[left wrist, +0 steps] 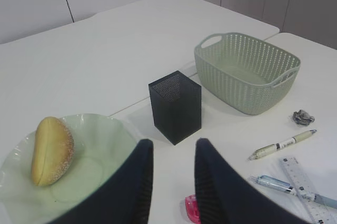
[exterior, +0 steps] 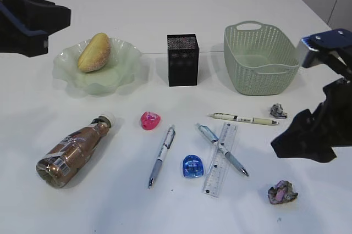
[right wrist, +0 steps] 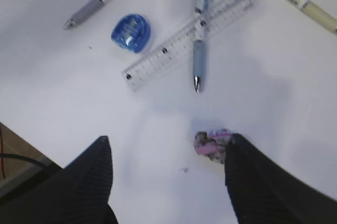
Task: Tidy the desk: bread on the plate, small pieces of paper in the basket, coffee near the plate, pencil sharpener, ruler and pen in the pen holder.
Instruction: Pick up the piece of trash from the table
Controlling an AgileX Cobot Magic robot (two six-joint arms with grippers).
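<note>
Paper scrap [right wrist: 211, 145] lies on the tabletop [right wrist: 274, 92] below my right end effector [right wrist: 168, 174], just inside its right finger, jaws wide and empty. My left end effector [left wrist: 171, 174] hangs part-open, empty, by the plate [left wrist: 105, 145], far off. Basket [exterior: 260, 58] waits behind.

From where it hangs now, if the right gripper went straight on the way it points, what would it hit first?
Probably the crumpled paper ball just inside its right finger, then the desk. The right gripper is open; its height above the paper is unclear.
</note>
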